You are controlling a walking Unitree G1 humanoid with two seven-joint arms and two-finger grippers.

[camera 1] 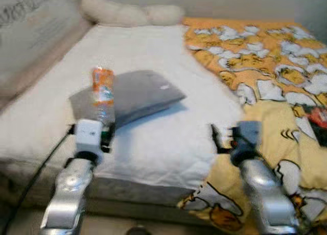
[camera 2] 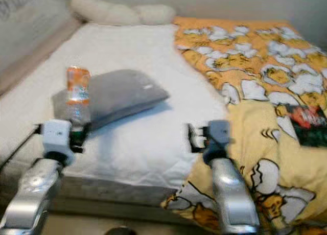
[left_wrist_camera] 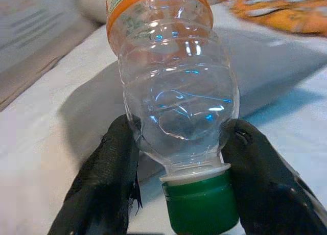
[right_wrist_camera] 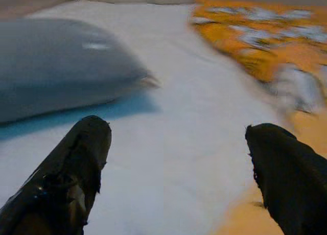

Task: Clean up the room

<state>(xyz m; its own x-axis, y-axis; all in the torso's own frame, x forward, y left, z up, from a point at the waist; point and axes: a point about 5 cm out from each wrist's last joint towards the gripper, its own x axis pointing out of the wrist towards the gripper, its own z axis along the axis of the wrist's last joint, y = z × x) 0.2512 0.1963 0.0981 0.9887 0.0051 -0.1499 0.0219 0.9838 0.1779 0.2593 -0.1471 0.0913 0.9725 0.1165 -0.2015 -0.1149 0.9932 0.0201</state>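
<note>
A clear plastic bottle point(camera 1: 102, 97) with an orange label and a green cap point(left_wrist_camera: 200, 204) is held cap-down over the bed's near left part. My left gripper point(left_wrist_camera: 179, 158) is shut on its neck end, and both black fingers point(left_wrist_camera: 104, 184) press its sides. The bottle stands up in front of a grey pillow point(camera 1: 134, 94). Over the white sheet near the edge of the yellow blanket, my right gripper point(right_wrist_camera: 179, 163) is open with nothing between its fingers point(right_wrist_camera: 66, 168).
The bed has a white sheet point(camera 1: 153, 143) and a yellow-orange cartoon blanket point(camera 1: 265, 66) on its right half. White pillows point(camera 1: 127, 13) lie at the head. A dark red-and-black item point(camera 1: 319, 122) lies on the blanket at the right. A black cable point(camera 1: 36, 176) runs from my left gripper.
</note>
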